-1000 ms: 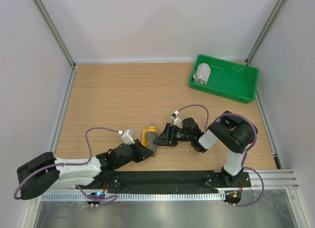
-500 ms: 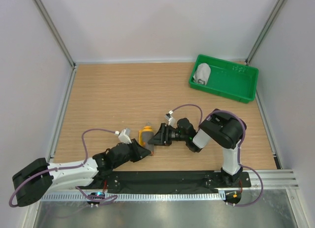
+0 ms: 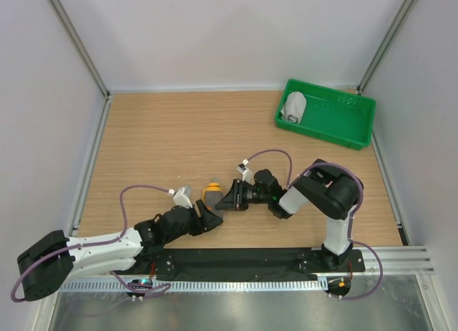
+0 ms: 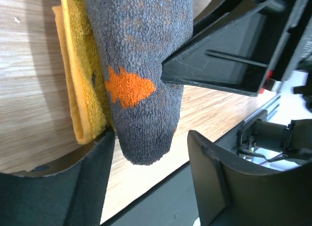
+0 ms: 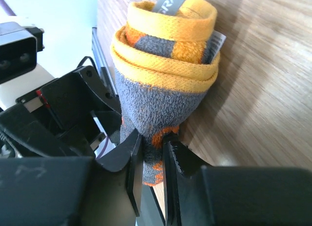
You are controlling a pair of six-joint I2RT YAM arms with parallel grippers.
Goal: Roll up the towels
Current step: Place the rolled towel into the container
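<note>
The orange and yellow patterned towel [image 3: 212, 193] with grey backing is rolled up and lies on the table between the two grippers. My right gripper [image 3: 223, 200] is shut on the roll's grey end [image 5: 155, 155]; the yellow rolled edge [image 5: 165, 70] shows beyond it. My left gripper [image 4: 151, 172] is open, and the roll's grey tip [image 4: 141, 74] hangs between its fingers [image 4: 92, 182], close against the left one. In the top view the left gripper [image 3: 207, 215] sits just below the roll. The plain light grey towel [image 3: 293, 106] lies rolled in the green tray.
The green tray [image 3: 336, 124] stands at the back right of the wooden table. The black base strip [image 3: 236, 258] runs along the near edge, close under both grippers. The right gripper's black finger [image 4: 219, 65] crosses the left wrist view.
My right gripper has carried the rolled towel a little left. My left arm has drawn back slightly and its gripper stays under the roll.
</note>
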